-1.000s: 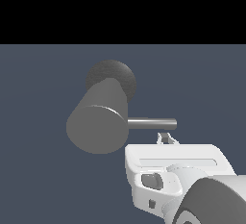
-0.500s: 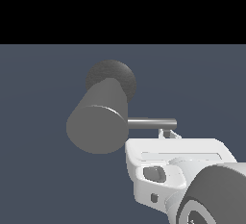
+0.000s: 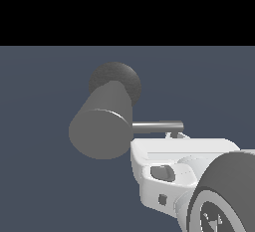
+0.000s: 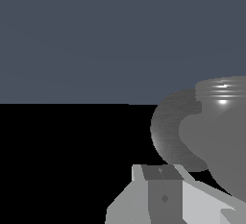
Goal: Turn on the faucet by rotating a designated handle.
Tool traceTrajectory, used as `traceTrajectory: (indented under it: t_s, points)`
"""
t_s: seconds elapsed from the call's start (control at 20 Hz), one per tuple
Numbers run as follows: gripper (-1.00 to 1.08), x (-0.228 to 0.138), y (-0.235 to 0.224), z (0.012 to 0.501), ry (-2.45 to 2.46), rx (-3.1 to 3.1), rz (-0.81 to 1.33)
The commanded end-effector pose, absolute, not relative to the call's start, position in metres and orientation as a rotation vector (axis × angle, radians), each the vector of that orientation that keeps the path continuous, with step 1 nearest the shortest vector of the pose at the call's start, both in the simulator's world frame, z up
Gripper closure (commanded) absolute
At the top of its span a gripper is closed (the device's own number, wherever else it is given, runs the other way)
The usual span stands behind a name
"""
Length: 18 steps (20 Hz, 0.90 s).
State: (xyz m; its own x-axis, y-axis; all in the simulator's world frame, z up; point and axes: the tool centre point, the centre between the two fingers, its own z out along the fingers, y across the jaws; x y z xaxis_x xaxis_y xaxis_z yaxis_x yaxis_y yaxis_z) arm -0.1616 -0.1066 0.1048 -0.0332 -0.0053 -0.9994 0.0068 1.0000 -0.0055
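Slate-blue ground fills most of the exterior view, with a flat black band across the top. On it stands the faucet (image 3: 102, 126), a thick matte grey cylinder whose flat round end faces the camera, backed by a darker rounded base (image 3: 119, 79). From the cylinder's side, toward the exterior view's right, juts the handle (image 3: 158, 125), a thin shiny rod lying level.

Much is hidden. The arm (image 3: 199, 176) crowds the lower right corner of the exterior view and is cut off by the frame edges; its white housing and a large dark grey round part cover nearly all of the gripper (image 3: 175, 135). Only a small pale tip shows above the housing, right under the outer end of the handle. Whether that tip touches the rod or sits just beneath it is too fine to tell. How wide the jaws stand cannot be made out here either, since no gap between them is visible.

The wrist view adds little. One grey finger (image 4: 161, 189) shows with white housing beside it; the other is not seen, so the opening stays unknown and nothing can be seen held. Beyond it looms the faucet (image 4: 221, 146), cut off by the frame edge, with bright highlight rings on its upper part and the darker base (image 4: 166, 131) behind. The handle cannot be picked out in this view.
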Motion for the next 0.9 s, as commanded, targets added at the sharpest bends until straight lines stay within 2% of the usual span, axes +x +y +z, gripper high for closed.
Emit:
traceTrajectory:
  t_s: [0.0, 0.35, 0.4, 0.85]
  points:
    - [1.08, -0.161, -0.109, 0.124, 1.571, 0.005, -0.014]
    - [1.08, -0.160, -0.110, 0.138, 1.571, 0.005, -0.014]
    - [1.08, -0.162, -0.106, 0.121, 1.609, -0.003, -0.005]
    - [1.08, -0.161, -0.101, 0.145, 1.598, -0.001, -0.007]
